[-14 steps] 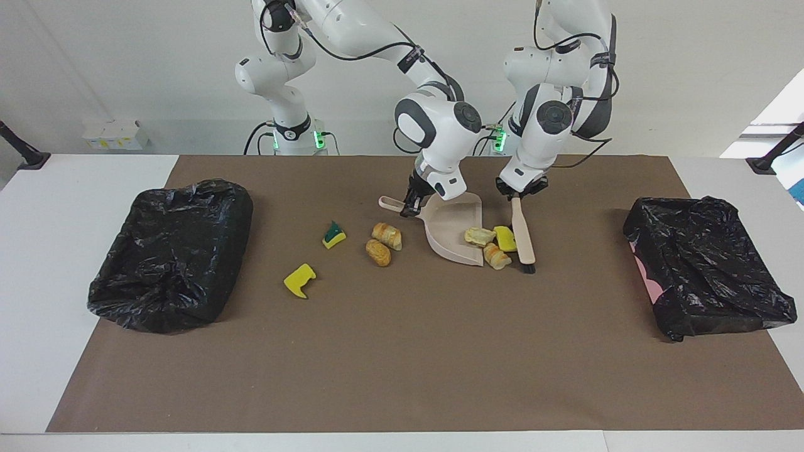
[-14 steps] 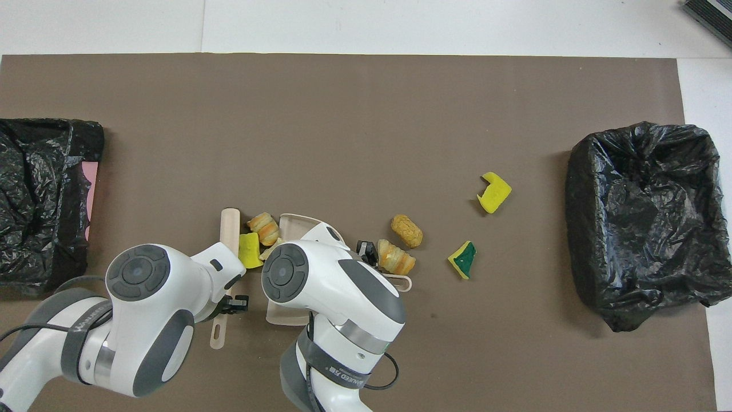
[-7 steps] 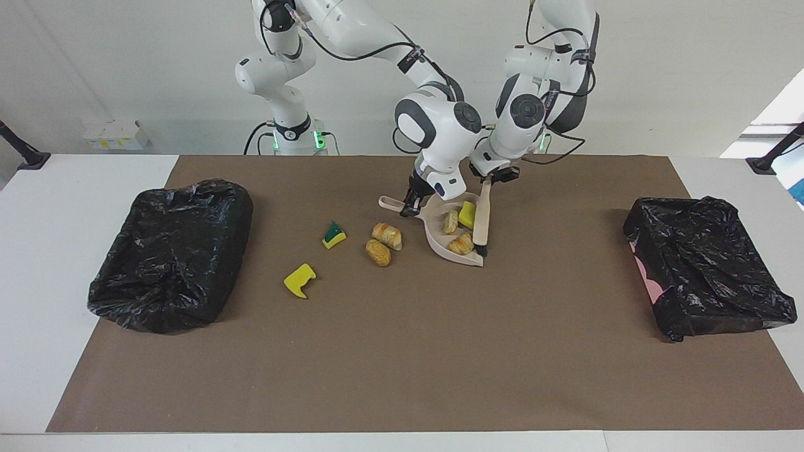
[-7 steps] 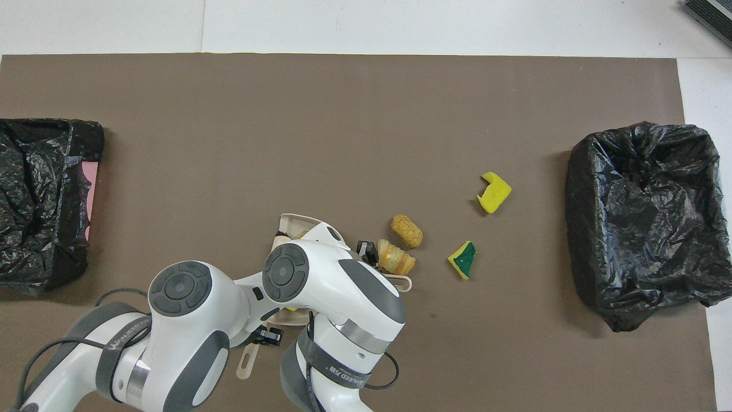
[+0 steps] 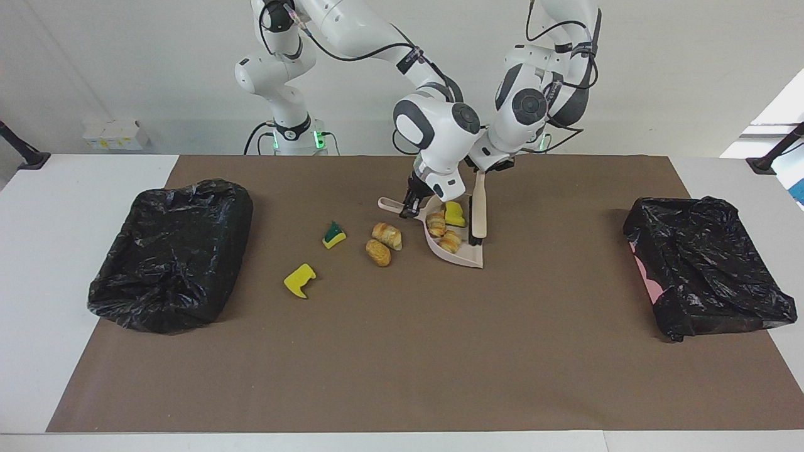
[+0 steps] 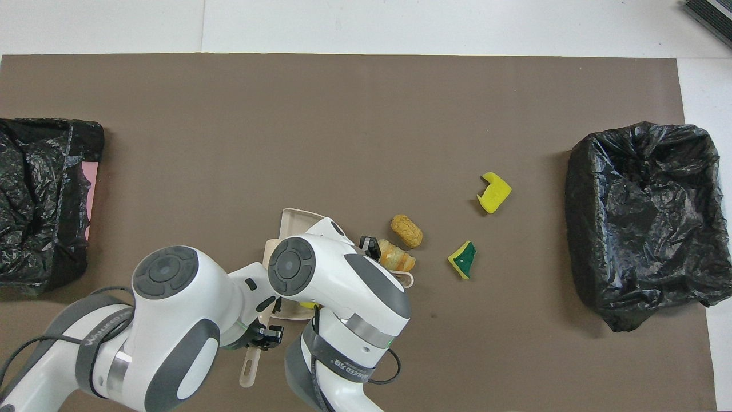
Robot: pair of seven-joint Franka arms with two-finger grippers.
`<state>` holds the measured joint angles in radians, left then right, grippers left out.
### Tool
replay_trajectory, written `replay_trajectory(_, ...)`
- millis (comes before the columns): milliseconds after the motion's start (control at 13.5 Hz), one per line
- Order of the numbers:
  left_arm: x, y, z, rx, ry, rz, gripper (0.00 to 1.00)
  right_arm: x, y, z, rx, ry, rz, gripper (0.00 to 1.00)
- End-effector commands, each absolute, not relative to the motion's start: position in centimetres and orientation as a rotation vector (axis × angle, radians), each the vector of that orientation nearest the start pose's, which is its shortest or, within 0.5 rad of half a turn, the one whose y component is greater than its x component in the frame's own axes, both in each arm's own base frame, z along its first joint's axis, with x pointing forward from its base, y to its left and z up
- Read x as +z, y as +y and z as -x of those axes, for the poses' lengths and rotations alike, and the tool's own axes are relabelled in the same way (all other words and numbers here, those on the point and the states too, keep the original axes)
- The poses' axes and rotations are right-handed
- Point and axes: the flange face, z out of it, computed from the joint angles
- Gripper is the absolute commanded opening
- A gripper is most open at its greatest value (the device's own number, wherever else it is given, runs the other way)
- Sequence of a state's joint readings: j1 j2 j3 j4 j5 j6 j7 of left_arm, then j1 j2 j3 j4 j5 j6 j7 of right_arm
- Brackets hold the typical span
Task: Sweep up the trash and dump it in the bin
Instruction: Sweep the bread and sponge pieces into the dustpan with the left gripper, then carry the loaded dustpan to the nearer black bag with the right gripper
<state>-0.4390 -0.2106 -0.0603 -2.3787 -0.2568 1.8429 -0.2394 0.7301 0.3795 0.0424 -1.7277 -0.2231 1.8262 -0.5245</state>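
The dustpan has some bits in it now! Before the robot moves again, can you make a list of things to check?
1. Right gripper shut on the dustpan handle: ok.
2. Left gripper shut on the brush handle: ok.
3. Scraps lying in the dustpan: ok, two bread lumps and a yellow sponge bit.
4. All trash collected: not ok; two bread lumps, a green-backed sponge bit and a yellow sponge bit lie on the mat.
5. Brush head inside the dustpan, holding the scraps in: ok.
6. Bins open and nothing blocking them: ok.
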Motion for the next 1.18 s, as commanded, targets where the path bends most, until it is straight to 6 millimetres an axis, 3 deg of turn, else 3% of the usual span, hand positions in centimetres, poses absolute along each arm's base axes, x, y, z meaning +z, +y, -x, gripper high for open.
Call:
replay_trajectory(0,40.4,-19.6,-37.8,0.569,0.134,3.181,0.0,35.8,40.0,-48.0,0.387,-2.151,2.546,0.0)
replay_trajectory(296,40.2,-19.2,-37.6,0.525,0.124,3.169,0.0,38.3,37.5,-50.3,0.346,-2.147,2.518,0.0)
replay_trajectory(444,40.0,-19.5,-36.8,0.454,0.085,3.182,0.0,40.0,34.9,-51.9,0.315,-2.143,2.484,0.0)
replay_trajectory(666,39.4,-21.1,-33.9,0.378,0.015,3.168,0.0,42.5,29.2,-54.6,0.301,-2.159,2.423,0.0)
replay_trajectory(1109,38.1,-27.2,-25.9,0.299,0.072,3.085,0.0,45.7,17.3,-58.5,0.304,-2.194,2.351,0.0)
